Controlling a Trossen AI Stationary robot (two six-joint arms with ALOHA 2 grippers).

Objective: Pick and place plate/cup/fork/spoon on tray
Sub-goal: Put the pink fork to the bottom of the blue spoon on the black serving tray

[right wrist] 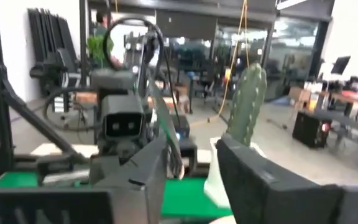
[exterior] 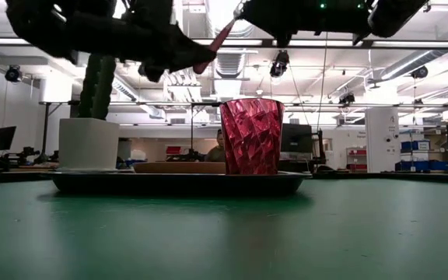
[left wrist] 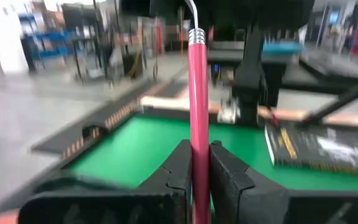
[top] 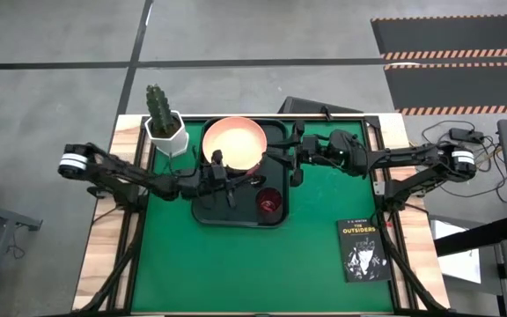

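Note:
The dark tray (top: 209,211) lies mid-table. The salmon plate (top: 234,145) and the maroon cup (top: 268,202) stand on it; the cup also shows in the low view (exterior: 252,136). My left gripper (top: 227,180) hovers over the tray, shut on the pink-handled fork (left wrist: 197,93). My right gripper (top: 296,167) is open above the tray's far right part, facing the left gripper. A thin grey strip (right wrist: 165,127) stands by one of its fingers; I cannot tell what it is. The spoon does not plainly show. My left gripper pinches the fork's pink handle (left wrist: 197,140) between its two fingers. The fork sticks out ahead of the fingertips, metal end (left wrist: 194,22) foremost, toward my right gripper. In the low view the handle (exterior: 215,45) slants upward, lifted clear above the tray.
A cactus in a white hexagonal pot (top: 165,123) stands by the tray's far left corner. A black book (top: 363,251) lies on the green mat at the near right. The mat in front of the tray (top: 236,273) is bare.

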